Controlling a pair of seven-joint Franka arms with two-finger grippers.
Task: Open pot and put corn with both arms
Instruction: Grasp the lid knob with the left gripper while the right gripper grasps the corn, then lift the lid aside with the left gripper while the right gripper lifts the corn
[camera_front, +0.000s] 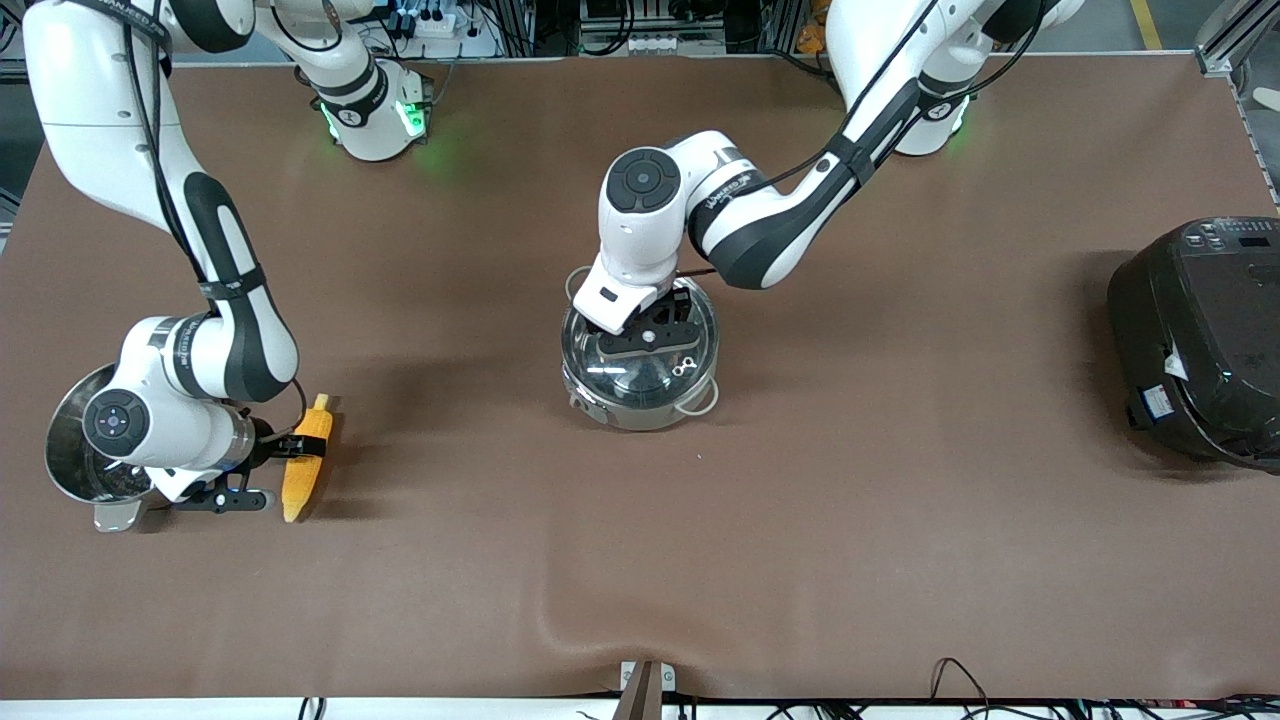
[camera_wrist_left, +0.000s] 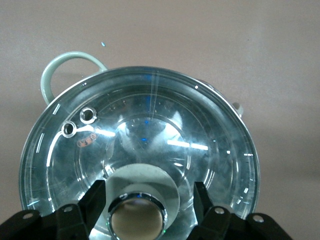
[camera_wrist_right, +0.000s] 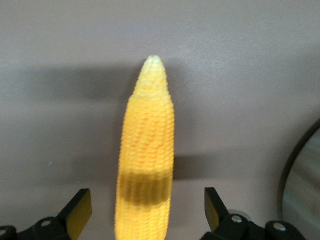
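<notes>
Pot (camera_front: 640, 385), round and of shiny steel with pale loop handles and a clear glass lid (camera_wrist_left: 145, 150), sits at the centre of the front view on the brown tabletop (camera_front: 850, 500). Its lid is still on, so nothing can go in yet. The left end effector (camera_wrist_left: 139, 207) hangs over the lid with its fingers apart on either side of the metal knob (camera_wrist_left: 138, 216), placed, I judge, to pinch it and lift. At the lower left of the front view lies the tapered yellow-orange corn cob (camera_front: 305, 458) flat on the tabletop beside a steel steamer pot (camera_front: 85, 450); the right end effector (camera_wrist_right: 147, 212) straddles the cob, fingers spread and not yet clamped.
</notes>
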